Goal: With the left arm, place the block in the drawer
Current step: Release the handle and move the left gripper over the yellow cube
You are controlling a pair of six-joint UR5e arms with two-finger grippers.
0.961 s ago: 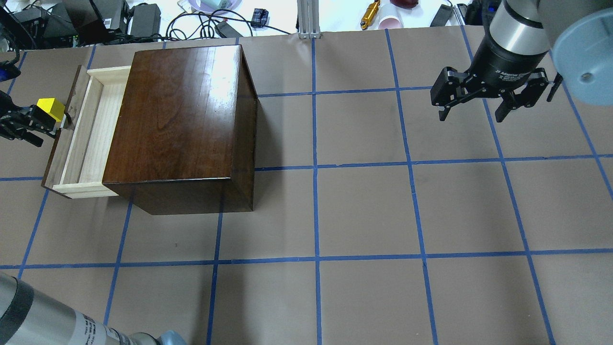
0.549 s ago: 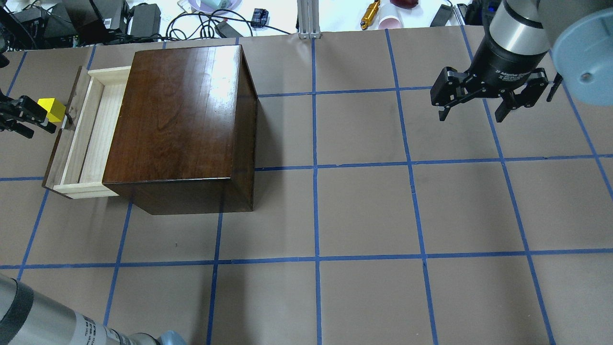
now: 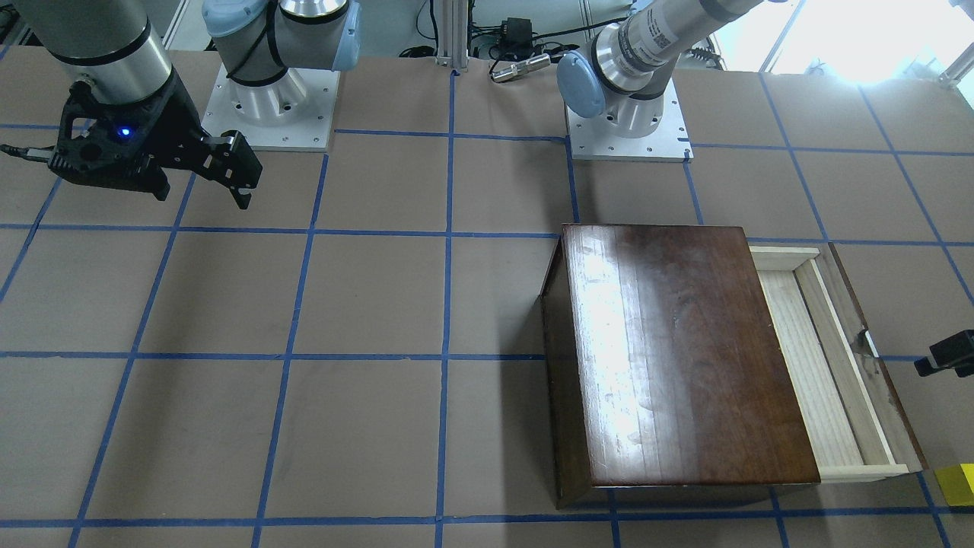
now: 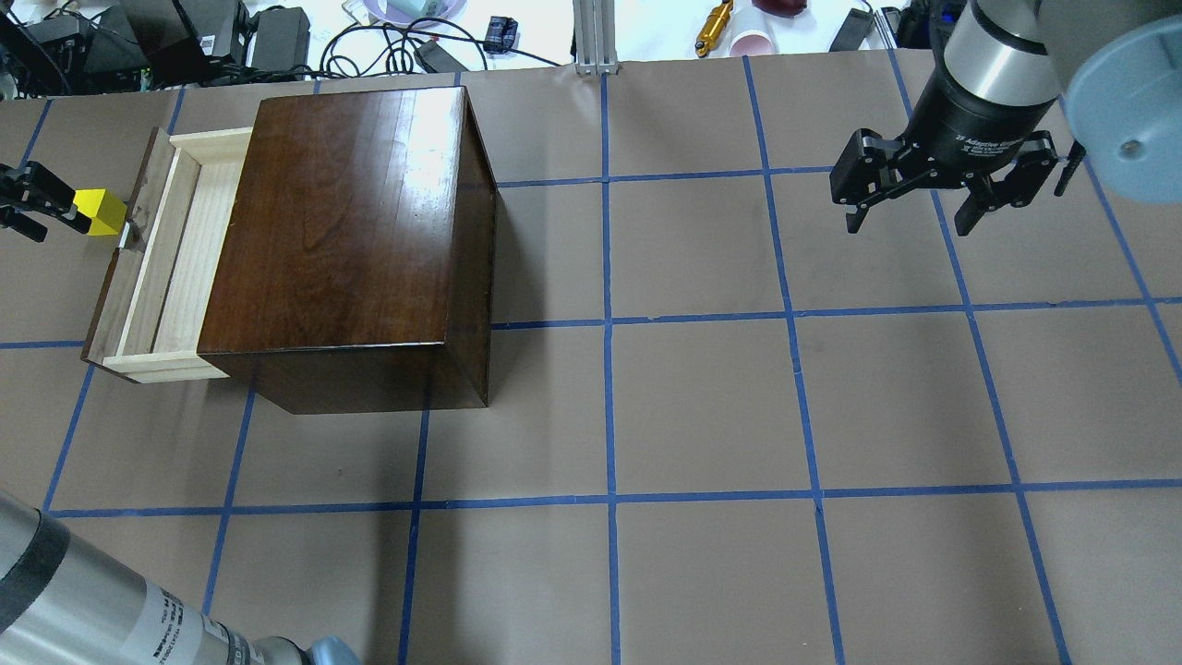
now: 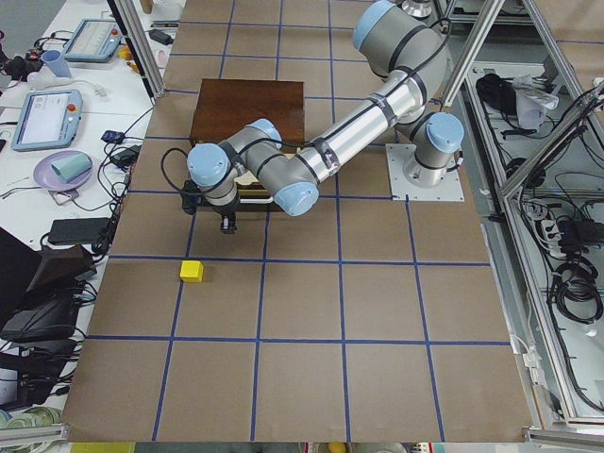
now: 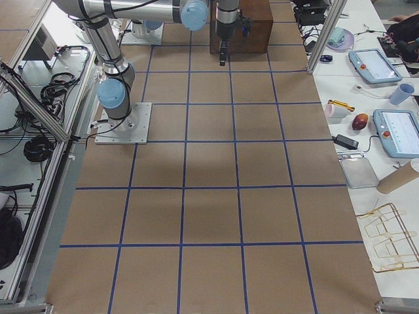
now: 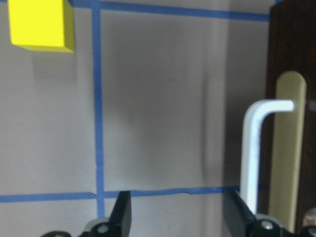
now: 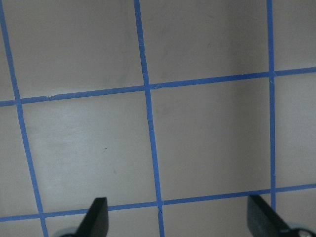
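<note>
The cabinet (image 4: 351, 231) stands on the table (image 4: 702, 406). Its drawer (image 4: 171, 249) sticks out of one side of the cabinet. It is pulled open, so you can see the pale wood inside.

The block (image 4: 100, 211) is not in the drawer. It sits flat on the table, out past the drawer's dark front, on the side away from the cabinet. In the side view from the left there is bare table all round it. Nothing touches it.

The left gripper (image 7: 177, 200) hangs in the air on that same side of the cabinet, just outside the drawer's front. Its two fingers are spread apart and hold nothing, with only table below them. From its own camera the block is up in the far corner, well away from the fingers. The drawer's handle (image 7: 252, 148) is a bent silver bar on the front. It is clear of both fingers (image 7: 236, 212).

The right gripper (image 4: 910, 222) is far from the cabinet, on the side across from the drawer. It hangs over the table. Its fingers are spread wide too, and they hold nothing. Its own camera shows just brown table and blue tape lines (image 8: 148, 123) under it.
</note>
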